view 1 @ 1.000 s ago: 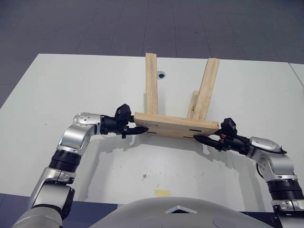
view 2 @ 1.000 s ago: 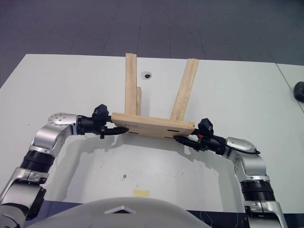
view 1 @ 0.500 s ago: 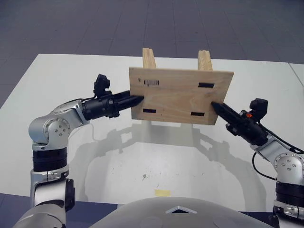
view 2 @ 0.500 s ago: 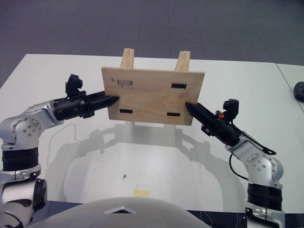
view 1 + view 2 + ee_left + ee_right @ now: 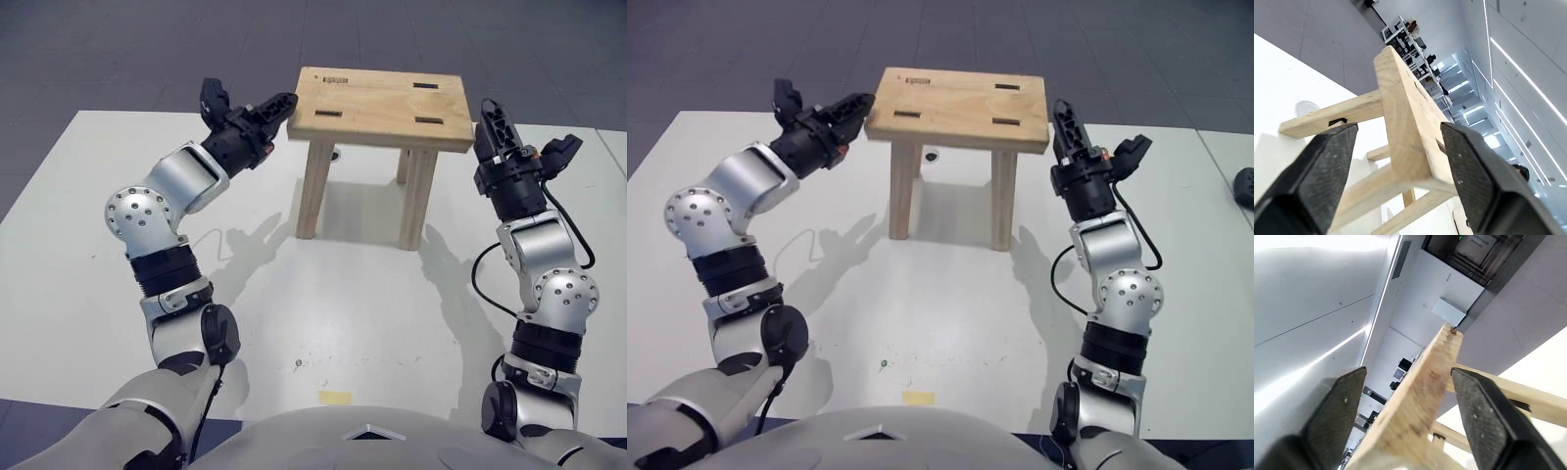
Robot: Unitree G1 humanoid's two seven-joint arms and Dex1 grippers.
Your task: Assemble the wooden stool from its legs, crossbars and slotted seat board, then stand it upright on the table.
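Standing upright on table (image 5: 392, 323), stool (image 5: 377, 106) looks fully assembled; left pincer (image 5: 274, 114) and right pincer (image 5: 527, 137) both released, flanking it; task seemingly complete.

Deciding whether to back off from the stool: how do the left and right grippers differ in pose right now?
The left gripper lies nearly level, pointing sideways at the left end of the seat board; the right gripper points forward and only slightly up beside its right end. The left gripper extends from a slanting forearm; the right gripper tops a nearly vertical one. Shared: both are open, each straddling a seat edge with gaps visible in the wrist views.
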